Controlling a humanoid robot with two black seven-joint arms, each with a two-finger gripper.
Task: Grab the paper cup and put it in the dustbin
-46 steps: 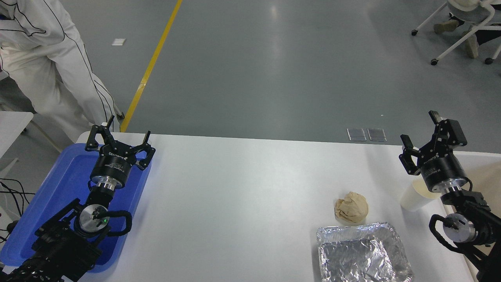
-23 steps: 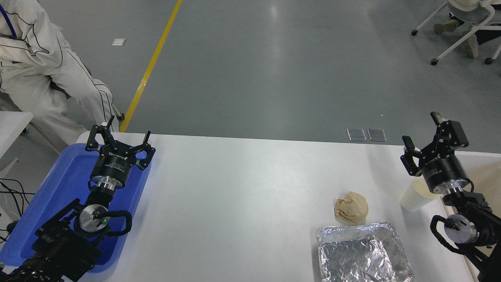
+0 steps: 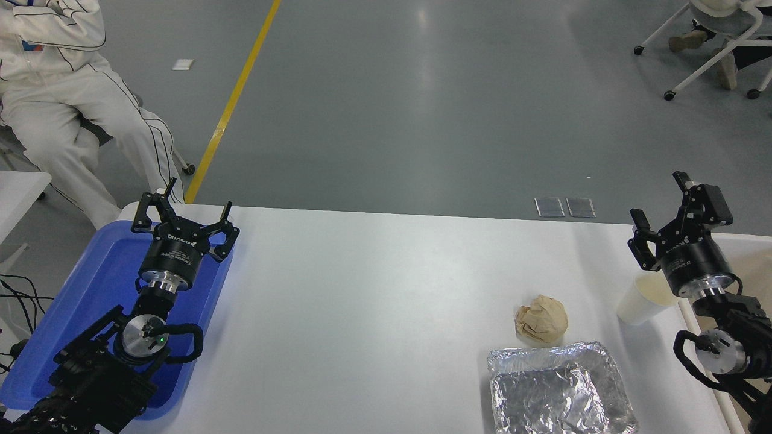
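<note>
Nothing is done yet: you have 1 paper cup (image 3: pixel 642 299) standing upright at the frame's right, unheld. Your right gripper (image 3: pixel 672 212) hangs spread open and empty just above it, beside the dustbin (image 3: pixel 748 241). Your left gripper (image 3: pixel 181 211) sits open over the blue tray (image 3: pixel 78 313), lower left.

Looks like a robot test lab / factory floor to me.
I see grey floor (image 3: pixel 452 108) w/ yellow line (image 3: pixel 232 99), white desk (image 3: pixel 374 289), person in white coveralls (image 3: pixel 66 90), wheeled chair (image 3: pixel 711 54).
</note>
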